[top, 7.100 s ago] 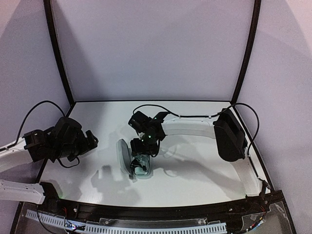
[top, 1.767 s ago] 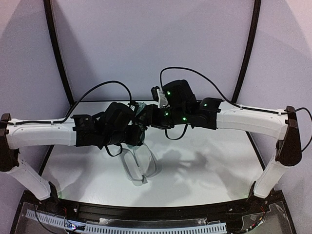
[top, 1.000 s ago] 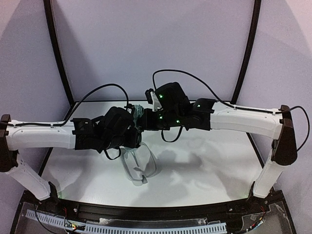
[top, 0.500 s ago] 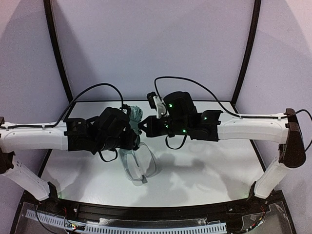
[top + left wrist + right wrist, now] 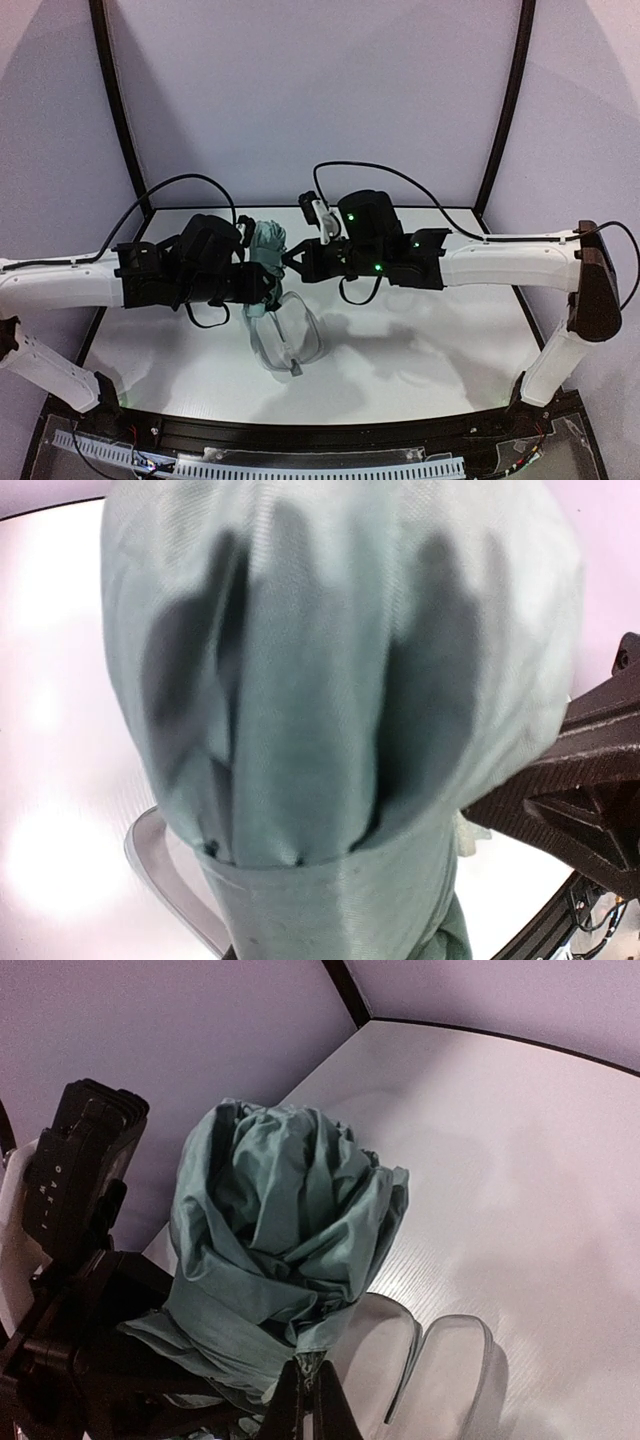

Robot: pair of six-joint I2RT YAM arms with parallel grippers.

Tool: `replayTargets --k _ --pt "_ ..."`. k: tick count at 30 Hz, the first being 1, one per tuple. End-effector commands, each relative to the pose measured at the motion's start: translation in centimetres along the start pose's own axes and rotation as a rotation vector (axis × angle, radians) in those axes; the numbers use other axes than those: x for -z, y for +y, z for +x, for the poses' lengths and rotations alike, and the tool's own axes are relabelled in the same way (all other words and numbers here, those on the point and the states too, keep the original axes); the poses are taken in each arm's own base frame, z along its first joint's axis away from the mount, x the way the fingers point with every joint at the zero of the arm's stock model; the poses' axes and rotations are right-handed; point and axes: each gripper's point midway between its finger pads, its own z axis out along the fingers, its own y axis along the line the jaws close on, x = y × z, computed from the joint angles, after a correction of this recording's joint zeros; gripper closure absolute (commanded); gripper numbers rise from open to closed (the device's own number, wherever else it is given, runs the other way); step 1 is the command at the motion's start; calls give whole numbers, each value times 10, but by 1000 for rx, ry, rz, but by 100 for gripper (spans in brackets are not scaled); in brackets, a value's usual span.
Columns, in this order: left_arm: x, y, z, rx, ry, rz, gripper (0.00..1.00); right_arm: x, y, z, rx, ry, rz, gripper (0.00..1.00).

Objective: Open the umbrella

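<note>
From the left, the left tool (image 5: 258, 288) is clamped on the lower end of the umbrella (image 5: 267, 243) and holds it up above the bench (image 5: 430, 350). The umbrella is folded shut, its mint fabric bunched in loose pleats. Its long axis runs roughly upright, with the gathered canopy end on top and tilted slightly toward the back wall. Just to the right, the right tool (image 5: 290, 263) has its tips pressed together at the fabric's lower hem; we cannot tell whether they pinch a fold. Below both tools, the pale two-shell case (image 5: 288, 340) lies open on the bench.
</note>
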Motion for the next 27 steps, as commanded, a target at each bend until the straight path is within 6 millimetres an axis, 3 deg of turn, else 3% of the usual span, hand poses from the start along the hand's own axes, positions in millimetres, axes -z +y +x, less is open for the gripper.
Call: replayTargets --k 1,8,11,15,19,23,25,27 --pt "59 46 -60 155 -250 -146 99 50 -193 93 39 356 689 100" --pt "70 63 -65 152 -278 -186 99 45 -180 109 117 428 474 100" --pt "79 61 -70 139 -293 -142 99 48 -172 114 176 417 371 100" --pt "86 45 -71 110 -288 -29 99 55 -186 104 159 400 434 100" --pt "87 22 -68 101 -251 101 99 52 -180 82 120 320 412 100" --pt "84 14 -67 115 -233 134 99 58 -145 44 102 163 273 97" --pt "81 10 -66 117 -223 155 99 65 -121 30 104 106 165 85" --pt "76 3 -65 109 -207 187 99 75 -91 15 117 49 34 65"
